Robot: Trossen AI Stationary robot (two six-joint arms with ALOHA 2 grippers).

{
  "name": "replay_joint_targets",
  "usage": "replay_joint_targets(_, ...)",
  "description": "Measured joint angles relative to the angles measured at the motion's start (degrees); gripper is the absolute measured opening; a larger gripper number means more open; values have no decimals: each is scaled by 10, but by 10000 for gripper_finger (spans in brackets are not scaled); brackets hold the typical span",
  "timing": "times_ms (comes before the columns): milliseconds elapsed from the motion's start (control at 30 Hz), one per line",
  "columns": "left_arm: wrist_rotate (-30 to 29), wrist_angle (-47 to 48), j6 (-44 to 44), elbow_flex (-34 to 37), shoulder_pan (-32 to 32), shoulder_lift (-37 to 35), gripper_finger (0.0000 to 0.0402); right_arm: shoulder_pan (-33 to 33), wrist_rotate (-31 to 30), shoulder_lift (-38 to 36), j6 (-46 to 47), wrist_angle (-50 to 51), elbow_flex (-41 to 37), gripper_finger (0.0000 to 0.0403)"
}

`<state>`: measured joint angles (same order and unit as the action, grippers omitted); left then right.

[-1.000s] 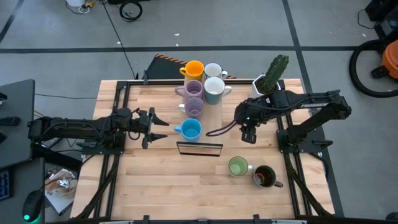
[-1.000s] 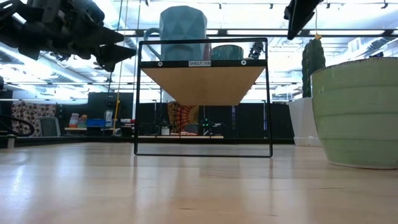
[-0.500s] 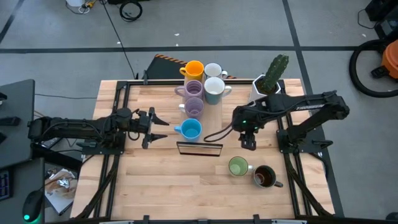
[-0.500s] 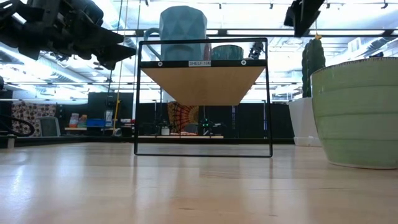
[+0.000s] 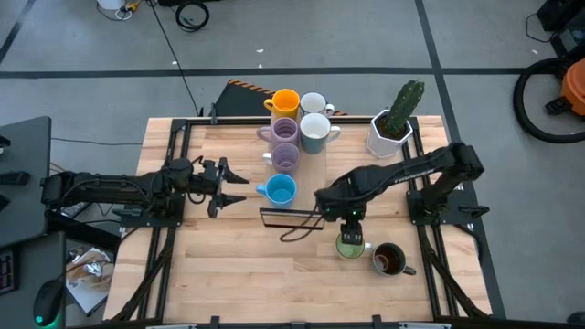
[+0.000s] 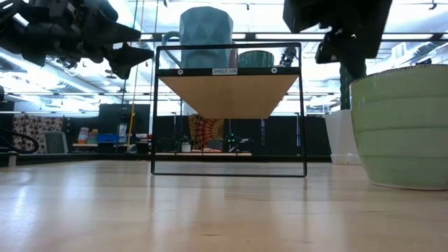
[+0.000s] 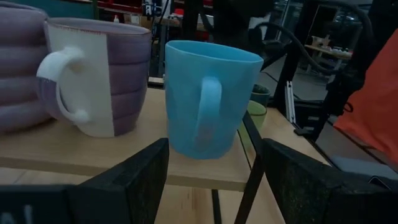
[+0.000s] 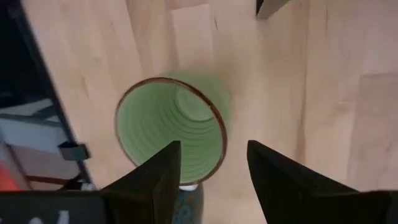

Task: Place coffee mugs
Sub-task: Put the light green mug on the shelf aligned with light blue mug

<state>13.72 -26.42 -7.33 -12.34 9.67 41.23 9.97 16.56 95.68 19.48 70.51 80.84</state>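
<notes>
hovering spread-jawed right gripper [image 5: 349, 228] over green mug [image 5: 348, 245]; six mugs shelved incl. blue mug [image 5: 280, 190]; brown mug [image 5: 388, 260] unplaced; left gripper [image 5: 230, 178] idle, jaws apart.

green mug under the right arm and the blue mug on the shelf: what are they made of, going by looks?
Green mug: looks like glazed ceramic; ridged rings down the inside, darker brown rim line, soft sheen. Blue mug: probably ceramic too, with a matte or satin glaze; faceted wall, thick moulded handle, even colour. Painted stoneware or similar cannot be ruled out by look alone.
</notes>
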Motion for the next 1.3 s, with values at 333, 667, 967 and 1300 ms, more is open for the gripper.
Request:
replay_joint_targets(333, -2, 0, -13, 0, 0, 0, 263, 39, -70, 19, 16, -10, 0, 191)
replay_joint_targets(667, -10, -8, -15, 0, 0, 0, 263, 46, -71, 12, 18, -78, -72, 180)
replay_joint_targets(967, -21, -8, -15, 0, 0, 0, 263, 46, -73, 14, 26, -109, -78, 123)
replay_joint_targets(1300, -21, -7, -16, 0, 0, 0, 263, 63, -110, 12, 48, -125, -96, 110)
